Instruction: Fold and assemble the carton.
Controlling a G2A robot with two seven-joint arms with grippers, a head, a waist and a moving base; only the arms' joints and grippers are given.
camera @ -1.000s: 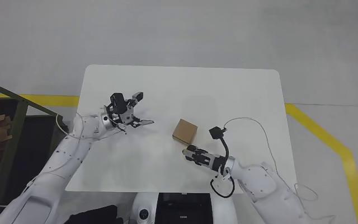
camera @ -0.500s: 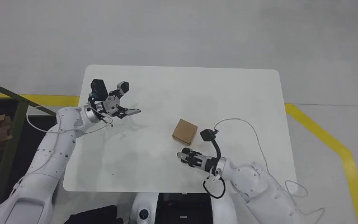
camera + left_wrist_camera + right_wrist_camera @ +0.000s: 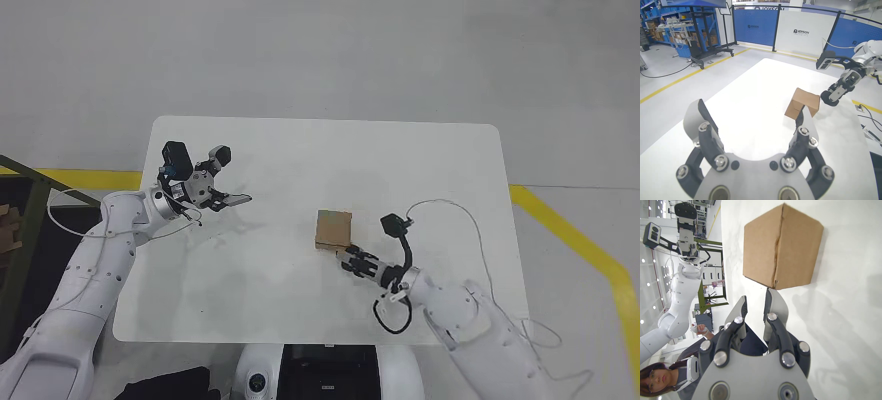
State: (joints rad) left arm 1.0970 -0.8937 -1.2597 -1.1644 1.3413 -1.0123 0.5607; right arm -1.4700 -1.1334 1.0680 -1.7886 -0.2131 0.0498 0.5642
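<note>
White bench (image 3: pixel 420 170), rounded corners, carrying one item. Carton (image 3: pixel 334 229) sits flat near the bench centre, a bit toward the robot's side. It's a brown cardboard box, already cube-shaped, with one side open; in the right wrist view an edge runs down the middle of the carton (image 3: pixel 780 251) where two faces meet. Left pincer (image 3: pixel 233 177) is up over the bench's left part, well apart from the carton, with its fingers spread wide and nothing between them. Left wrist view confirms it: the pincer (image 3: pixel 751 106) gapes with bare bench under it, and the carton (image 3: pixel 803 103) is farther off. Right pincer (image 3: pixel 345 258) is low at the carton's robot-facing side. In its own view the pincer (image 3: pixel 756 294) is nearly closed, just a narrow gap and gripping nothing. One fingertip (image 3: pixel 769 294) is right at the carton's lower corner; can't tell if it actually touches.
</note>
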